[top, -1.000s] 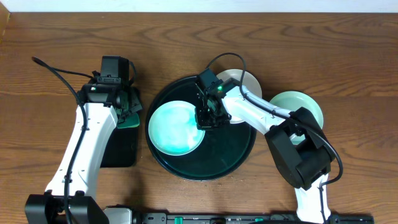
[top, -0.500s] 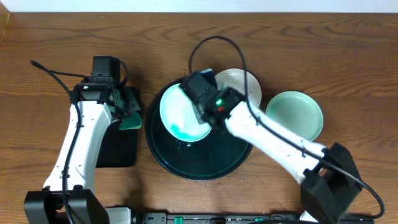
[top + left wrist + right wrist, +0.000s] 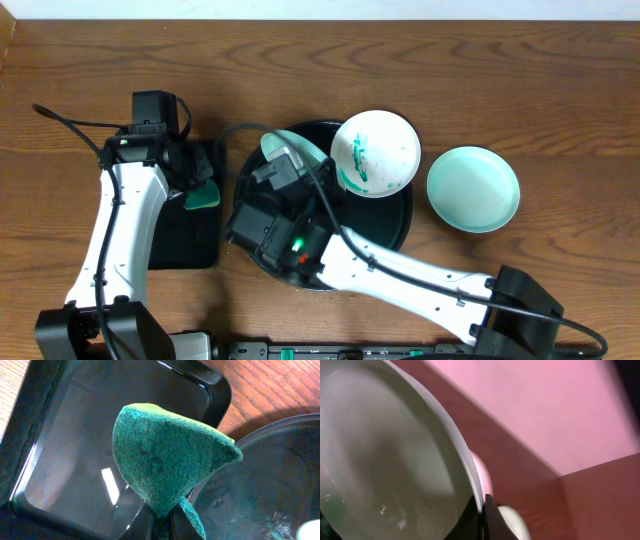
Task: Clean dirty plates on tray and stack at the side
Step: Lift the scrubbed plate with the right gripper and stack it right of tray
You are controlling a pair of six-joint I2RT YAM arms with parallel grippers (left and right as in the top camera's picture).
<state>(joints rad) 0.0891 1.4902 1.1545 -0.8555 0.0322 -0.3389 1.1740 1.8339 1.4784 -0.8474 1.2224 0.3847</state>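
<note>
1. The right gripper (image 3: pixel 481 510), clamped on the rim of a plate (image 3: pixel 385 455), has swung it up off the tray (image 3: pixel 393 222) and tipped it on edge.
2. The left gripper (image 3: pixel 161 522) pinches the green sponge (image 3: pixel 165 455) over the rectangular black tray (image 3: pixel 70 460), alongside.
3. A green-streaked plate (image 3: pixel 375 150) is now in plain view on the tray's far rim, and a cleaner-looking one (image 3: pixel 473 188) sits on the table.
4. My read: the lifted plate is being cleared away.

Green sponge (image 3: pixel 165 455) in left end effector (image 3: pixel 167 524)
</note>
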